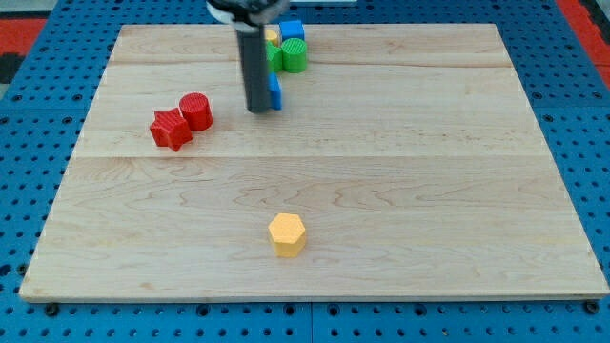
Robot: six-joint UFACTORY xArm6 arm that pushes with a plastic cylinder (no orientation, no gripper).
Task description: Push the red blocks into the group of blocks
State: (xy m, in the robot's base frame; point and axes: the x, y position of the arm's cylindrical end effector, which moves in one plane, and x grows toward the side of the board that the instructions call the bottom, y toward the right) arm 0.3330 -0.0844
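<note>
Two red blocks lie touching at the view's left: a red star-shaped block (171,129) and a red cylinder (196,110) just up and right of it. My tip (257,110) rests on the board right of the red cylinder, a short gap away. Directly right of the rod is a blue block (275,92), partly hidden by it. Above it at the view's top sits the group: a green cylinder (294,55), a blue cube (292,30), a yellow block (273,36) and a green block (274,57), both partly hidden by the rod.
A yellow hexagonal block (287,233) lies alone at the view's bottom centre. The wooden board (429,171) rests on a blue perforated surface (581,114); the group sits close to the board's top edge.
</note>
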